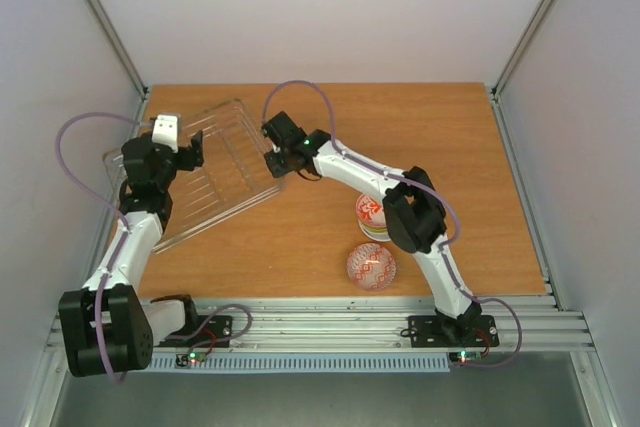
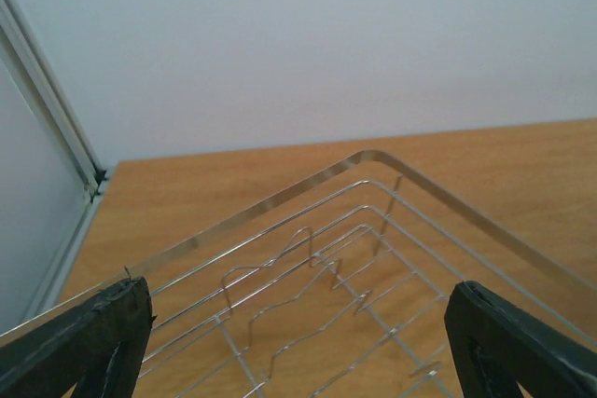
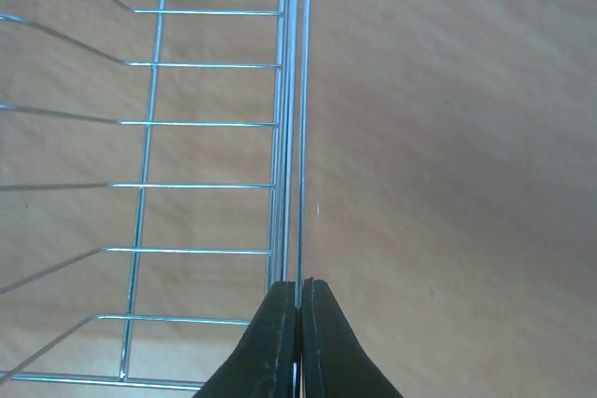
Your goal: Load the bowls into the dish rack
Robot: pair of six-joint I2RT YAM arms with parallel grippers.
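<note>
The dish rack (image 1: pixel 215 187), a clear tray with thin wire bars, lies at the table's left. My left gripper (image 1: pixel 193 145) hovers over its left part, open; in the left wrist view the wire grid (image 2: pixel 308 258) shows between its wide-apart fingers (image 2: pixel 103 333). My right gripper (image 1: pixel 274 160) is shut on the rack's right rim wire (image 3: pixel 300 137), which runs straight out from between its pressed-together fingertips (image 3: pixel 299 291). A stack of bowls (image 1: pixel 368 215), white with red pattern on top, stands mid-table, partly hidden by my right arm. A red-patterned bowl (image 1: pixel 371 267) sits alone just in front of it.
Grey walls with metal corner posts (image 1: pixel 110 27) enclose the table on three sides. An aluminium rail (image 1: pixel 330 322) carrying both arm bases runs along the near edge. Bare wood (image 1: pixel 460 147) lies to the right of the bowls.
</note>
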